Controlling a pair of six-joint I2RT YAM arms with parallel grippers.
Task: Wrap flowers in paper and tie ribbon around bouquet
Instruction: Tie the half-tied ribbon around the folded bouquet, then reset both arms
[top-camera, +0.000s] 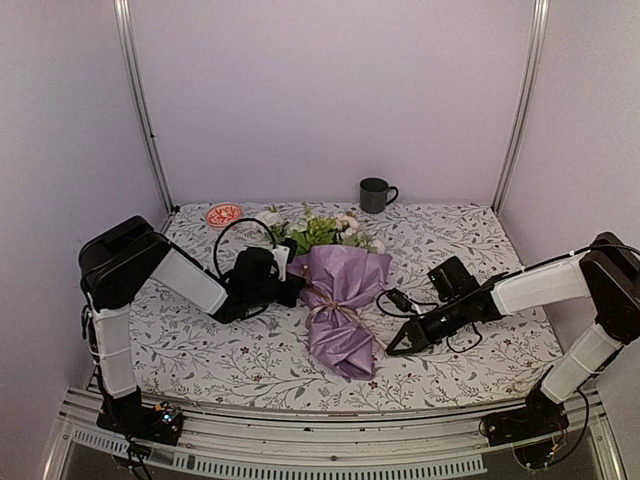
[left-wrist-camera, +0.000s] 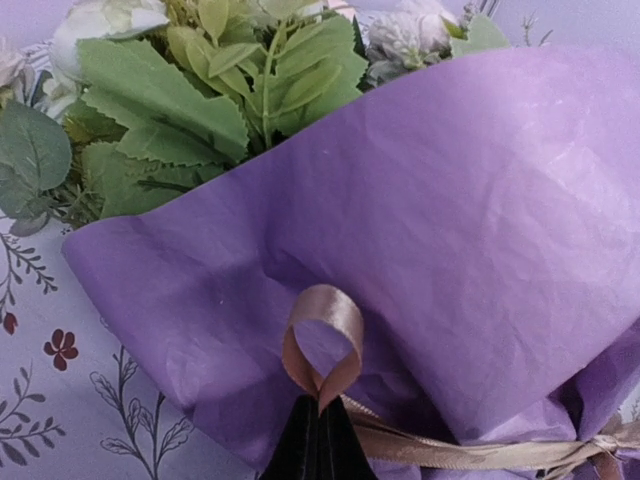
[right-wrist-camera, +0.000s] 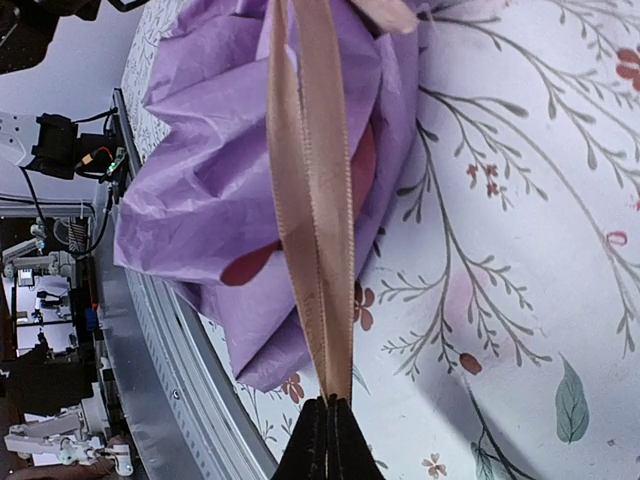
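Ribbon, a narrow limp beige-tan strip (left-wrist-camera: 325, 340), is pinched at both ends of the work: the left gripper (left-wrist-camera: 318, 445) has its black fingers closed on a small loop standing just beyond their tips, and the right gripper (right-wrist-camera: 326, 440) has its fingers closed on a doubled length running straight away from them. The bouquet (top-camera: 340, 300) lies between the two grippers; its crinkly lilac-pink sheet of paper (left-wrist-camera: 450, 220) fills the space ahead of the left fingers, with the green-leaved, pale-bloomed artificial flowers (left-wrist-camera: 200, 90) beyond the paper's far edge. Left of the right fingers the paper's tail rests on the floral-printed table cloth (right-wrist-camera: 500, 250)
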